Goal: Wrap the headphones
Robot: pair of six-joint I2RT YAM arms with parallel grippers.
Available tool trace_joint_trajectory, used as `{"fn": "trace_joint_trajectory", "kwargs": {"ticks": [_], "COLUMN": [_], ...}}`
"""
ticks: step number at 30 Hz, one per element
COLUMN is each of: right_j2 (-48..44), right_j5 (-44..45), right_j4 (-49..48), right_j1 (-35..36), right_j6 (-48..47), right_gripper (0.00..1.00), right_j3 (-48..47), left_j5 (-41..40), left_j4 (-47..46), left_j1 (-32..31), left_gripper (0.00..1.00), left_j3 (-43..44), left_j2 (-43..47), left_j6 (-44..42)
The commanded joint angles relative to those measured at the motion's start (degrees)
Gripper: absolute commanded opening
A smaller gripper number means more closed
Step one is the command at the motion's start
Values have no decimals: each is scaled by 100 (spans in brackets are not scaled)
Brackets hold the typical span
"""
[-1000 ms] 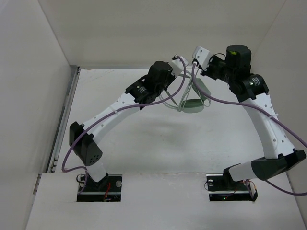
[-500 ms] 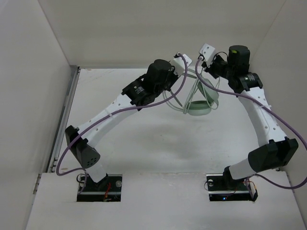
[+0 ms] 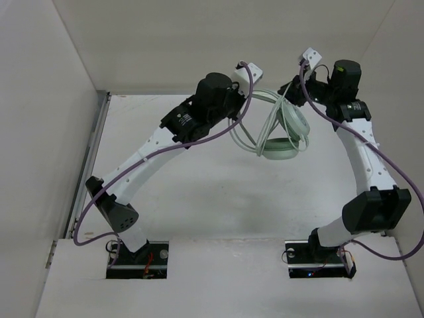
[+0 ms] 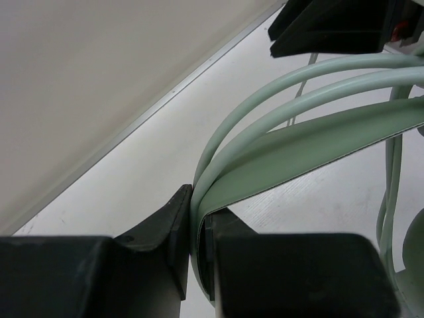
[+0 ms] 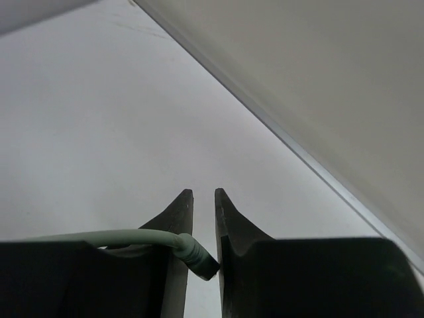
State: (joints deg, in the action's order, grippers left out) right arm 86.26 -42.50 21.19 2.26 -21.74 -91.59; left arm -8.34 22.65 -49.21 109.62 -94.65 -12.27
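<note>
Item: headphones (image 3: 281, 136) — pale mint green, slung between the two grippers over the worktop, a little right of centre, close to the back wall.
Cups: one padded cup (image 3: 281, 150) hangs lowest, the 2nd just above and to its right. Contact with the worktop: cannot tell from the top view.
Left gripper (image 4: 197, 205): at the left end of the headband (image 4: 298, 159).
Left jaws: closed to a thin slit. The flat band and its two thin rails are pinched edge-on in the slit, then arc up and away to the right.
Right gripper (image 5: 204, 199): held high near the back wall, just right of the top of the band.
Right jaws: nearly closed — narrow gap only. The cable (image 5: 119, 236) comes in from the left, and its thickened end sits low in the gap, lying across the left finger, its tip reaching the right one.
Cable slack: thin loops (image 3: 242, 136) hang left of the cups, below the left gripper.
</note>
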Motion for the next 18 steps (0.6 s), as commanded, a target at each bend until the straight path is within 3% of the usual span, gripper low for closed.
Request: {"fn": "trace_joint_trajectory", "kwargs": {"ticks": [1,10,18], "right_j2": [-21,-48,-92], "right_j5": [-847,-1813,-2210], "right_j4": [-922,-2592,-4077], "right_j1": [-29,-11,130], "right_j6": [1152,3322,5213], "right_gripper": [24,10,18], "right_j3": [229,967,1679], "left_j5": [385,483,289], "left_j4": [-438,-349,-420], "left_j1": [12,205,531], "left_gripper": [2,3,3], "left_j3": [577,1289,1237], "left_j2": [211,-35,-185], "left_j6": [541,1016,1271]}}
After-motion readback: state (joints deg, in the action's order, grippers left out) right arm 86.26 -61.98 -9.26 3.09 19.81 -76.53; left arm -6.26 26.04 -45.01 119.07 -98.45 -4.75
